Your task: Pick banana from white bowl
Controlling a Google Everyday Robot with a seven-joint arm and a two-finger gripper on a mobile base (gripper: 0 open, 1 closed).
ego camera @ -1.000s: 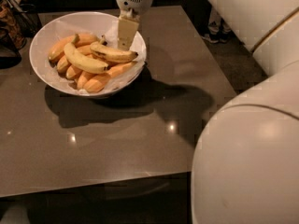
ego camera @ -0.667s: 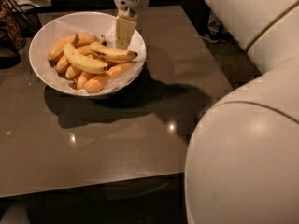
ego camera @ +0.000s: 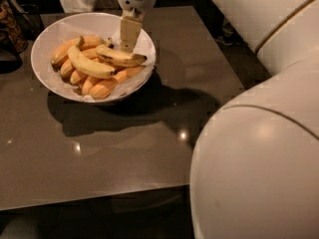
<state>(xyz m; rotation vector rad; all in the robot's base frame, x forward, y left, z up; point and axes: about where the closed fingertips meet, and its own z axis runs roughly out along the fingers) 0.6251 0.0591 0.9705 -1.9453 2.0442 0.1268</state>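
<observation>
There is only the one camera view, looking down over my own bulky white rounded body shell [ego camera: 259,173], which fills the right and lower right.

My gripper [ego camera: 129,44] hangs straight down over the far right part of the large, wide, shallow white bowl [ego camera: 60,28], its pale tip down at the fruit pile. It comes in vertically because the bowl's raised rim blocks any approach from the side, and from above I can reach the top fruit without shoving the others.

The tip sits right at the full-size, gently curved yellow banana with dark brown blotches and dark ends [ego camera: 121,58]. That banana lies across the top of the pile on the bowl's right side, with nothing over it, so I judge it free to lift. My gripper is part open, not clenched on it; I cannot tell if the tip is touching it or just above.

Just left of it lies a smoother, unblotched yellow banana [ego camera: 89,65], and stubby orange bananas [ego camera: 102,87] fill in beneath; those I should leave alone.

The bowl stands on a glossy dark grey-brown table [ego camera: 99,148], toward its far left corner.
</observation>
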